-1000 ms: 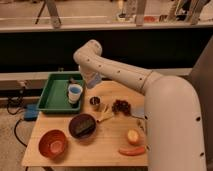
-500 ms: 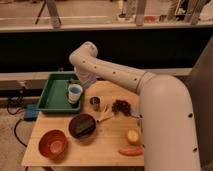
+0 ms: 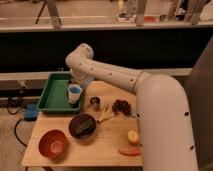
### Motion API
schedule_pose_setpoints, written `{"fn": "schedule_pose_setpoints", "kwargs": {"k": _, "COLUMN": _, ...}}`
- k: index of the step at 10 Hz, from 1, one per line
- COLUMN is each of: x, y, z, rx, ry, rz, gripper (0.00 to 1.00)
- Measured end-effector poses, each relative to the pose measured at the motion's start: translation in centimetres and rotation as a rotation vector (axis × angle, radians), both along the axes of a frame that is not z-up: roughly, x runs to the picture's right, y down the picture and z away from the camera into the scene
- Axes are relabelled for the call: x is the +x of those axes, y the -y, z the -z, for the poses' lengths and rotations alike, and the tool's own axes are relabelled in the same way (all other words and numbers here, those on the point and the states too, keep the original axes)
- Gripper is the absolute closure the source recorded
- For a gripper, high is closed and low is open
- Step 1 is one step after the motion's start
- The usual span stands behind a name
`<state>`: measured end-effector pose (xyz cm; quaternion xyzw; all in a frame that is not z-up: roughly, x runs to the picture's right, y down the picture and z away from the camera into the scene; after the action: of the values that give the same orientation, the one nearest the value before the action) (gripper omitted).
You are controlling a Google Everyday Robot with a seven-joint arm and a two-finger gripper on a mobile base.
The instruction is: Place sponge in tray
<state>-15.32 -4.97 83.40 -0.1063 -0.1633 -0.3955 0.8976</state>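
On wooden tabletop [image 3: 105, 145], found claw [image 3: 76, 80] above green tray [image 3: 47, 107], beside white cup [image 3: 74, 94]; could not tell its grip. Saw no sponge; judged it soft, light, best pinched mid-body.

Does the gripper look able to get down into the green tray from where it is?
Probably yes. The gripper hangs over the right side of the green tray, with bare tray floor showing to its left. Only the white cup directly beneath it might get in the way.

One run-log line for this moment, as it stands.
pincer: over green tray, right side, just above white cup | sponge: not discernible | placement: unconfirmed
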Motion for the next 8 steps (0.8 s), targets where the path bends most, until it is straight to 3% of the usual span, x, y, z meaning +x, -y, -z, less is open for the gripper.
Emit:
{"fn": "schedule_pose_setpoints", "kwargs": {"k": 3, "x": -2.1, "y": 2.8, "z": 4.4, "rx": 0.071, "ry": 0.028, "rz": 0.056, "gripper": 0.91}}
{"fn": "schedule_pose_setpoints", "kwargs": {"k": 5, "x": -5.7, "y": 4.5, "z": 7.9, "rx": 0.113, "ry": 0.067, "rz": 0.116, "gripper": 0.91}}
{"fn": "schedule_pose_setpoints", "kwargs": {"k": 7, "x": -9.8, "y": 5.0, "z": 9.6, "rx": 0.125, "ry": 0.098, "rz": 0.156, "gripper": 0.91}}
{"fn": "schedule_pose_setpoints", "kwargs": {"k": 8, "x": -11.7, "y": 5.0, "z": 9.6, "rx": 0.118, "ry": 0.1, "rz": 0.147, "gripper": 0.91}}
